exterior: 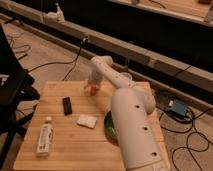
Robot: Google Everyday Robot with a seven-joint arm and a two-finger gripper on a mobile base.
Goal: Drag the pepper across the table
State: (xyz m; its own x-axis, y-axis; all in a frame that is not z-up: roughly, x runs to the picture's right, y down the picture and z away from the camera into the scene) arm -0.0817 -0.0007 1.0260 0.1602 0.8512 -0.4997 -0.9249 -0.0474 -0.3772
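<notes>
The pepper [93, 89] is a small orange-red item at the far middle of the light wooden table [65, 150]. My gripper [92, 85] reaches down right over the pepper from my white arm [131, 120], which stretches from the near right. The arm hides most of the green bowl [108, 125].
A black rectangular block [67, 105] lies left of centre. A white sponge-like pad [86, 120] sits mid-table. A white bottle [45, 136] lies near the front left. Cables cross the floor around the table. A dark frame stands at the left.
</notes>
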